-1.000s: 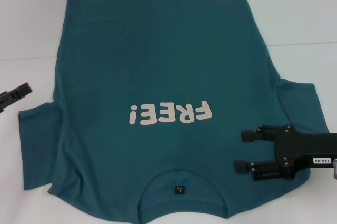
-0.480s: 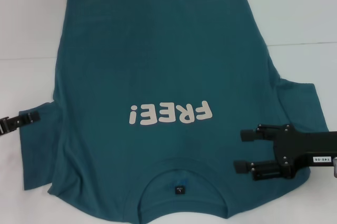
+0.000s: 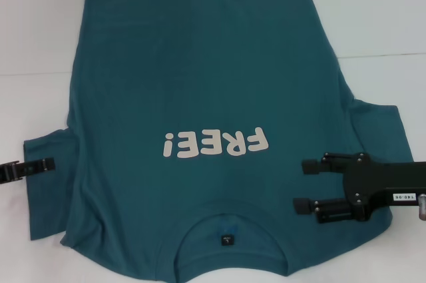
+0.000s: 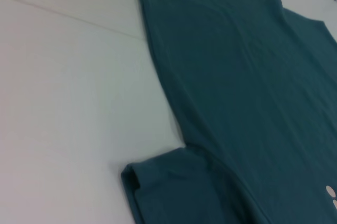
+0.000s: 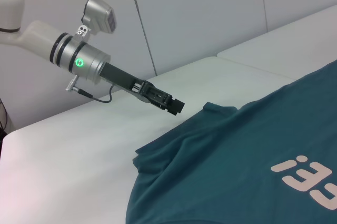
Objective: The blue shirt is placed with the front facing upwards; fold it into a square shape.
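- Blue shirt [image 3: 206, 96] lies flat, front up, on the white bench [image 3: 386, 23]; collar [image 3: 229, 220] at the near edge, hem at the far edge. White "FREE!" lettering [image 3: 216, 143] reads upside down from the head view.
- Long axis runs near–far across the bench; sleeves stick out toward the left and right edges.
- Left tool [image 3: 30, 166] at the left edge of the bench, tip on or just over the outer hem of the left sleeve [image 3: 46, 183]. Fingers are spread apart; contact w/ cloth can't be confirmed. Left wrist view shows only that sleeve [image 4: 174, 187] and the shirt's side seam, no fingers.
- Right tool [image 3: 309, 186] over the shirt's right shoulder, near the collar, pointing inward toward the shirt's middle. Fingers spread apart, nothing between them; they don't touch fabric.
- Key relation: each sleeve lies right by its own arm's tool, left sleeve by left, right sleeve [image 3: 379, 133] just beyond the right tool toward the bench's right edge. Likely next: pinch sleeve/shoulder edges and fold inward across the long axis.
- No fold made yet, shirt fully spread bar slight bunching at the sleeves.
- Nothing else on the bench; no obstruction. The right tool hovers over the right shoulder, clear of the cloth.
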You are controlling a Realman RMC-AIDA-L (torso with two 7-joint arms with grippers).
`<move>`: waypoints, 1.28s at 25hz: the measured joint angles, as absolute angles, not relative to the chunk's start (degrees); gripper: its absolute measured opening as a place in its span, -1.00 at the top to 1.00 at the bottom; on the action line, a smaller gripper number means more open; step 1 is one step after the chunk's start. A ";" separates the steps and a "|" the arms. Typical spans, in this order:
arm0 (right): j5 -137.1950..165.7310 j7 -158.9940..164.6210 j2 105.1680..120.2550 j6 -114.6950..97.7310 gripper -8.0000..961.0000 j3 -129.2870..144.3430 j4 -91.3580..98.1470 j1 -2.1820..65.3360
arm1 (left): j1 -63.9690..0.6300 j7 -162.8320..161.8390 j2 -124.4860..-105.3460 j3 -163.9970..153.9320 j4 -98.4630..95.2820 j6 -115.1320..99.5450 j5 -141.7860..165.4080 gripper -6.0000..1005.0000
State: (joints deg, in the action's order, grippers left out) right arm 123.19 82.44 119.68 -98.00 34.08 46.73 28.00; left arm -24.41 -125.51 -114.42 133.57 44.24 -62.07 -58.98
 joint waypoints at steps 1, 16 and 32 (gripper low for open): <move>123.14 82.39 119.67 -97.99 -0.91 34.04 46.68 28.00 | -24.41 -125.50 -114.51 133.60 44.27 -62.07 -58.98 -0.78; 123.04 81.86 119.61 -97.46 -0.91 34.10 46.57 28.66 | -24.52 -125.31 -115.70 133.62 44.72 -61.13 -56.94 -0.77; 123.04 81.82 119.70 -97.48 -0.91 34.10 46.35 28.89 | -23.97 -125.36 -116.55 133.81 45.74 -60.93 -54.61 -0.76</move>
State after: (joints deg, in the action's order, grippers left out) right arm 123.04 81.82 119.70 -97.48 34.10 46.35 28.89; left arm -23.97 -125.36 -116.55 133.81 45.75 -60.93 -54.61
